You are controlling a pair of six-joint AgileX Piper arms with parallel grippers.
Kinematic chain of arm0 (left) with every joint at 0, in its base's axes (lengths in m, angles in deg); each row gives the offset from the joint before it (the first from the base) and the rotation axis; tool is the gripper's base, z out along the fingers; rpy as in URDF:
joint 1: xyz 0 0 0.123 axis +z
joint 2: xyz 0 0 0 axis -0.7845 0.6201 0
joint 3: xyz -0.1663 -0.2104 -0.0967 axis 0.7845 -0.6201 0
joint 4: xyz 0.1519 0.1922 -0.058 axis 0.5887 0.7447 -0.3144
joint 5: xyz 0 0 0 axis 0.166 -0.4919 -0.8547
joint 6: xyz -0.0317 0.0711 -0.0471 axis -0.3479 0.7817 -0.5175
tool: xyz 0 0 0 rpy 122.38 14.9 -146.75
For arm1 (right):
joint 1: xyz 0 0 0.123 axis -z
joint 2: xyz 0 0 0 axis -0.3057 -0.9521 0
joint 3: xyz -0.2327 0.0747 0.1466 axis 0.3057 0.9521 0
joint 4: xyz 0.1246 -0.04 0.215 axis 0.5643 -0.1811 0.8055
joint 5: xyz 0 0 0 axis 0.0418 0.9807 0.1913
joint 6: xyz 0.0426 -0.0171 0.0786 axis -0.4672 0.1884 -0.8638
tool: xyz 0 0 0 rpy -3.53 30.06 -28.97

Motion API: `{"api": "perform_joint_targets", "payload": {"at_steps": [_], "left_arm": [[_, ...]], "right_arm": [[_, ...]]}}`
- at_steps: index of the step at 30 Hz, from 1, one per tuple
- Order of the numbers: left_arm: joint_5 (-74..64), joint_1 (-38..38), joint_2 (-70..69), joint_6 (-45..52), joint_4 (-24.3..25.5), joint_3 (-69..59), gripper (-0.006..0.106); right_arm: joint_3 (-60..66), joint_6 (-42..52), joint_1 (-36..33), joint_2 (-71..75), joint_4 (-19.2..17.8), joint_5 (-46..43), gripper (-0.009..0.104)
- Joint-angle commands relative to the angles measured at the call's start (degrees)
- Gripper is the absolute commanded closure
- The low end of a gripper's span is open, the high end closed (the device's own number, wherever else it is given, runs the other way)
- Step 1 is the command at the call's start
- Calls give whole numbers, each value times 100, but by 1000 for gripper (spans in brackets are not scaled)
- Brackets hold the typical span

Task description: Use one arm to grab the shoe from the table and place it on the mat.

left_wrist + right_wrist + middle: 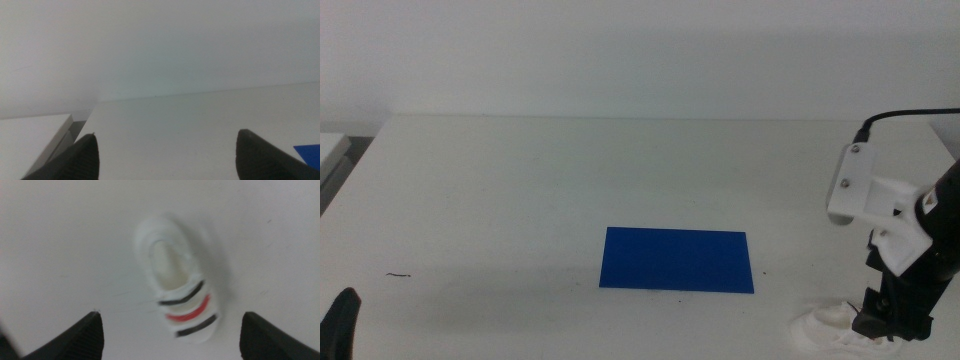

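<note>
- Spanning all views, the white desk (520, 190) carries the task items.
- Lying flat toward the desk's front edge, near its middle, is the blue mat (677, 260); nothing rests on it.
- Right arm (920, 230): positioned over the desk's front right corner.
- Shoe (182, 300): white with black and red stripes, resting on the desk at the front right corner, well apart from the mat.
- Right gripper (172, 330): directly above the shoe, fingers (75, 340) spread wide, not touching it.
- Left gripper (167, 155): at the front left corner, fingers spread wide, holding nothing.
</note>
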Motion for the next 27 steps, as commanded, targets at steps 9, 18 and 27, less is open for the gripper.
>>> {"api": "perform_joint_targets", "payload": {"at_steps": [9, 18, 27], "left_arm": [[63, 0, 28, -18, -23, -5, 7], [63, 0, 28, -18, -23, -5, 7], [63, 0, 28, -18, -23, -5, 7]], "right_arm": [[1022, 1742, -35, -157, -451, -1684, 2], [1022, 1754, -2, -1008, -510, -2006, 4], [320, 777, -290, -1254, -430, -976, 94]]}}
